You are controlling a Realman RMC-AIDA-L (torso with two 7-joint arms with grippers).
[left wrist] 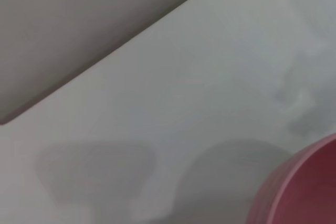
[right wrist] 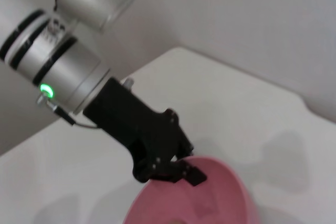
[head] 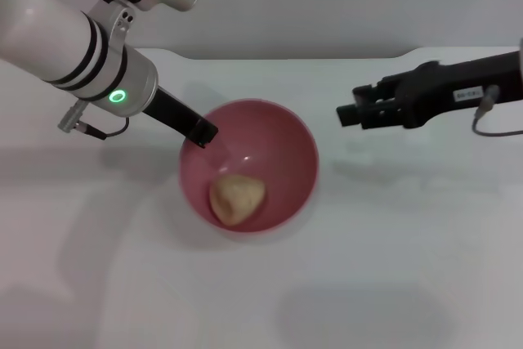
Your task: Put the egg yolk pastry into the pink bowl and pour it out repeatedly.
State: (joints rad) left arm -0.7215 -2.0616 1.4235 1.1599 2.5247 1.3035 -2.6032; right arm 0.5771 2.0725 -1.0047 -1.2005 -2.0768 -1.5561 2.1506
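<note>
The pink bowl [head: 304, 140] is held up above the white table at the middle of the head view. The egg yolk pastry [head: 237, 198] lies inside it, on the bottom toward the near left. My left gripper [head: 202, 132] is shut on the bowl's far left rim. The right wrist view shows the same grip, with the left gripper [right wrist: 184, 169] on the pink bowl [right wrist: 226, 195]. A piece of the bowl's outer wall [left wrist: 304, 187] shows in the left wrist view. My right gripper [head: 345, 114] hovers to the right of the bowl, apart from it, open and empty.
The white table [head: 392, 284] spreads around the bowl. Its far edge [head: 327, 59] runs behind the bowl, with a grey wall beyond. A cable [head: 490, 124] hangs under my right arm.
</note>
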